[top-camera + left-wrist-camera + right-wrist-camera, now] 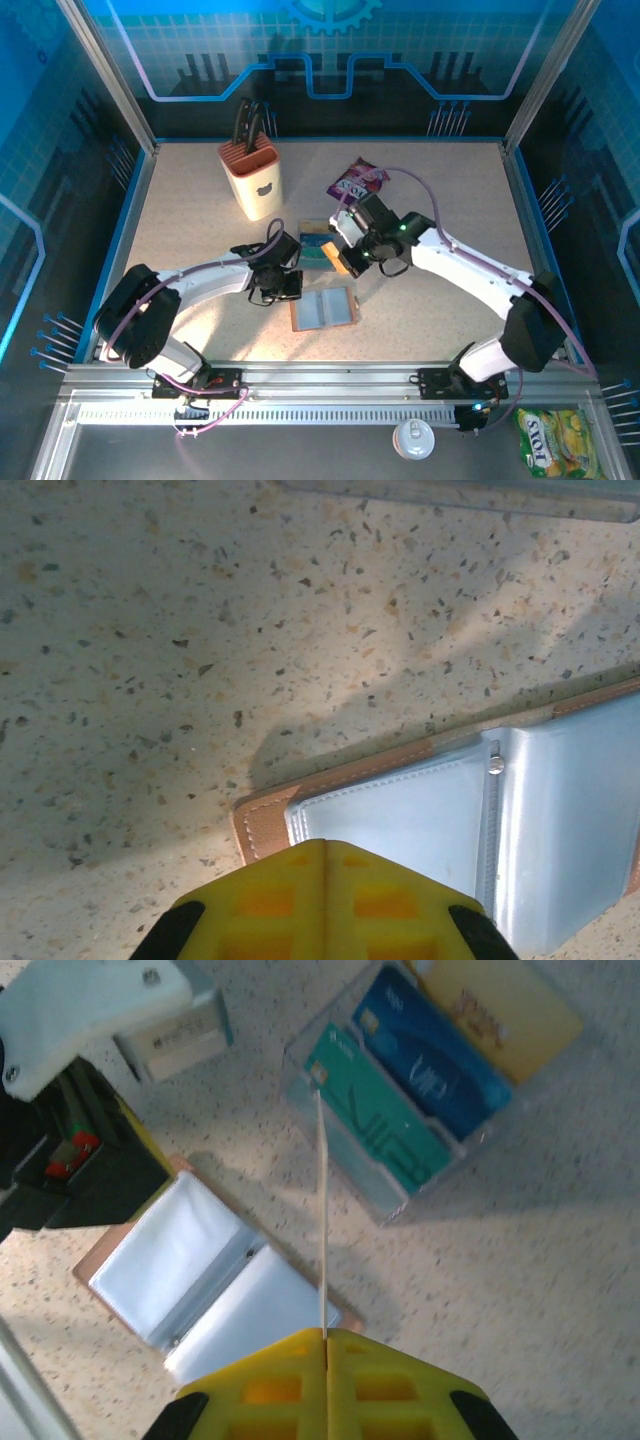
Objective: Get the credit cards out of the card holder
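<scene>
Card, judged light, stiff, slick: my right fingers pinch its edge; my left fingers closed, empty, at card holder.

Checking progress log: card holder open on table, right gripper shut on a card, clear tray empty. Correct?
Wrong on the tray: the right wrist view shows the clear tray holding a teal card, a blue card and a yellowish card. Rest stands: card holder open on the table, right gripper shut on a thin card.
</scene>
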Robot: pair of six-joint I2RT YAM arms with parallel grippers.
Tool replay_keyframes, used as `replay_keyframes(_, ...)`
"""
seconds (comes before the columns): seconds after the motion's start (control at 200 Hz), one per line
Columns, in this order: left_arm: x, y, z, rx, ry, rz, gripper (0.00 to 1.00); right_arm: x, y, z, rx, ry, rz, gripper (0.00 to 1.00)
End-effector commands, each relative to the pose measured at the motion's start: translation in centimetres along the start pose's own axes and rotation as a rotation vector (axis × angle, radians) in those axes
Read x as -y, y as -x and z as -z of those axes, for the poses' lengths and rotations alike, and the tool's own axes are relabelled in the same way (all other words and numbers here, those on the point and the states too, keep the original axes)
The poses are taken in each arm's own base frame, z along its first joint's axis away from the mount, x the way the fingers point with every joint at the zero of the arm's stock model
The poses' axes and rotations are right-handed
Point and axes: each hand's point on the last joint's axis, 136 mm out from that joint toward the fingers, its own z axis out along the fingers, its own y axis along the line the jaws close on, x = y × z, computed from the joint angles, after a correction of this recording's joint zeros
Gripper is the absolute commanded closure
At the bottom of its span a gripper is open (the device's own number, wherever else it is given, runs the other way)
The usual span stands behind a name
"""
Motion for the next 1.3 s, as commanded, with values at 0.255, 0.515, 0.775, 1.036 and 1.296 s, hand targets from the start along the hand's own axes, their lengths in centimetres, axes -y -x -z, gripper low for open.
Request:
replay_keyframes(0.255, -1.9, -0.4, 2.7, 0.048, -0.022, 0.055, 0.93, 4.0, 5.7, -1.8, -0.038, 0.077, 0.306, 1.0)
replay_keyframes(0.515, -2.8, -1.2, 3.0, 0.053, -0.031, 0.091, 0.9, 6.6, 8.5, -3.4, -0.038, 0.153, 0.343, 1.0)
replay_keyframes(0.775, -2.8, -1.2, 3.5, 0.069, -0.049, 0.106, 0.9, 7.0, 8.4, -5.2, -0.094, 0.249, 0.383, 1.0)
replay_keyframes(1.036, -2.7, -1.2, 3.7, 0.06, -0.043, 0.095, 0.9, 8.6, 6.8, -7.3, -0.168, 0.212, 0.421, 1.0)
replay_keyframes(1.296, -2.4, -1.1, 3.9, 0.061, -0.056, 0.093, 0.89, 8.5, 6.6, -7.9, -0.186, 0.208, 0.431, 0.9)
